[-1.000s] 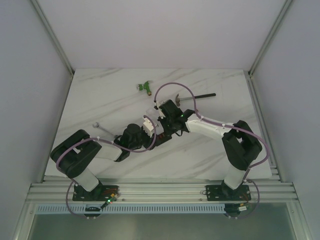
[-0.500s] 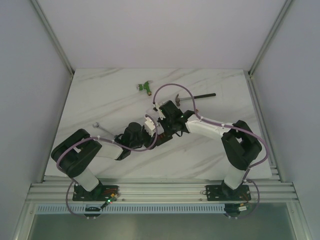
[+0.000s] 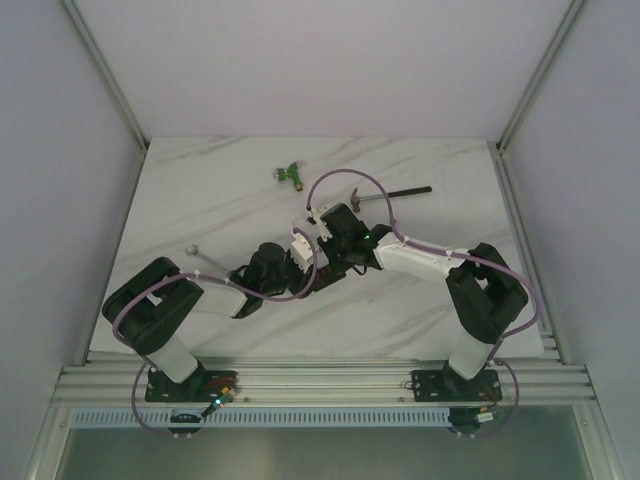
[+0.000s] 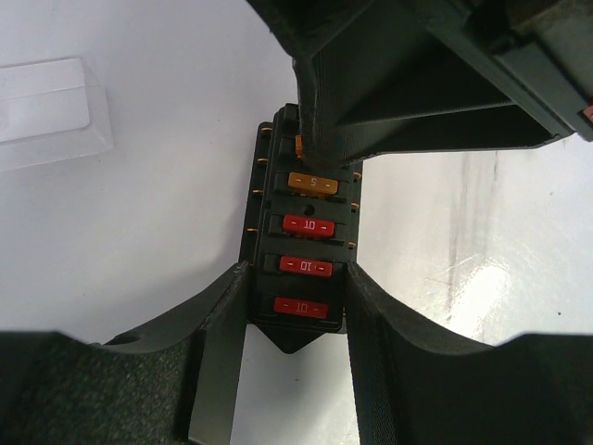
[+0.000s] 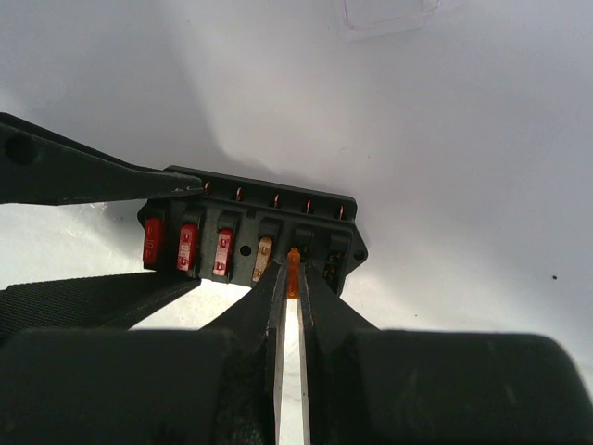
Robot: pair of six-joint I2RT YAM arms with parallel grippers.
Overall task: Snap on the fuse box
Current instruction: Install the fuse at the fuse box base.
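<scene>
Left jaws clamp the small black rectangular plastic fuse box [image 4: 301, 236]. Right jaws pinch a tiny orange fuse [image 5: 293, 267] at its six o'clock end.

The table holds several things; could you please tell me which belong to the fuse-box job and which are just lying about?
In the job: fuse box, gripped by left tool; orange fuse in right tool; probably clear lid.
Lying about: hammer; green part; small metal piece.

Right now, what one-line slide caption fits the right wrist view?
The right gripper pinches an orange fuse at the fuse box, whose other end the left gripper clamps.
</scene>
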